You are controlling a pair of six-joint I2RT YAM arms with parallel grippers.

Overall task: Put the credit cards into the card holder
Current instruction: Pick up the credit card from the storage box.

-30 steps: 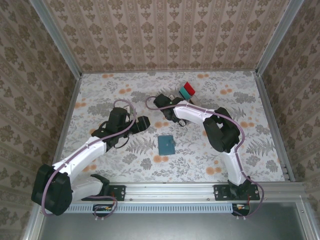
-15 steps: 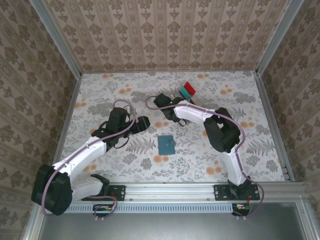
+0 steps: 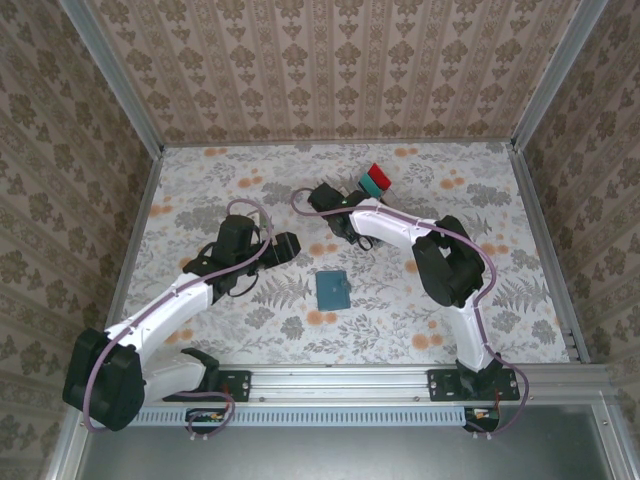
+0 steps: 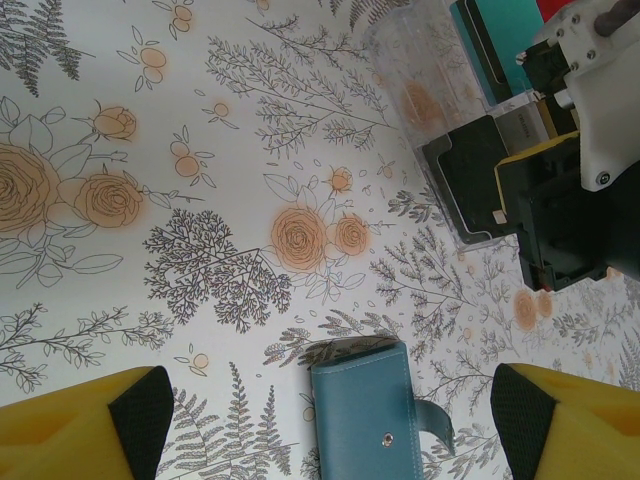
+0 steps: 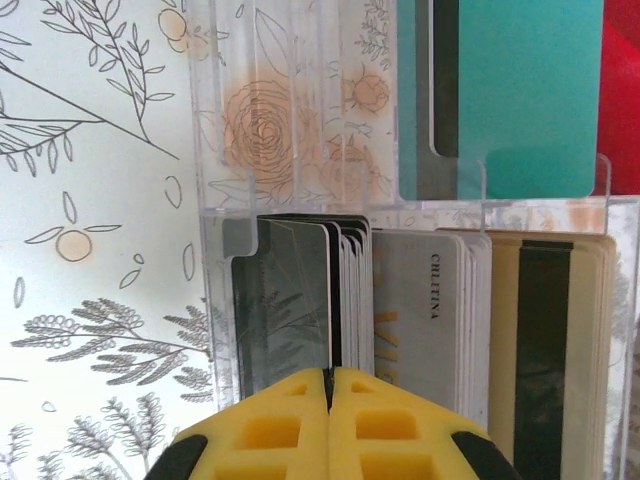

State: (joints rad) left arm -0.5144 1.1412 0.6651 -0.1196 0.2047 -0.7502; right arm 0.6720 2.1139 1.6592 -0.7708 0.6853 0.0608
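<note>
Counted one clear tray (image 5: 215, 150) near the table's far edge, with three stacks of credit cards (image 5: 420, 300), one teal piece (image 5: 520, 90) and one red piece (image 5: 622, 90). Found one closed card holder (image 4: 365, 410) midway between the table's side edges. Found right tool (image 5: 328, 385) pinched shut at the stacks, left tool (image 4: 330, 400) spread wide.

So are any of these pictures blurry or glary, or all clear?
Top view: soft even light, faint shadows under the arms, walls splayed by a wide lens. Left wrist: cloth and card holder sharp. Right wrist: cards crisp, right tool cropped at the bottom, clear tray edges catching light.
</note>
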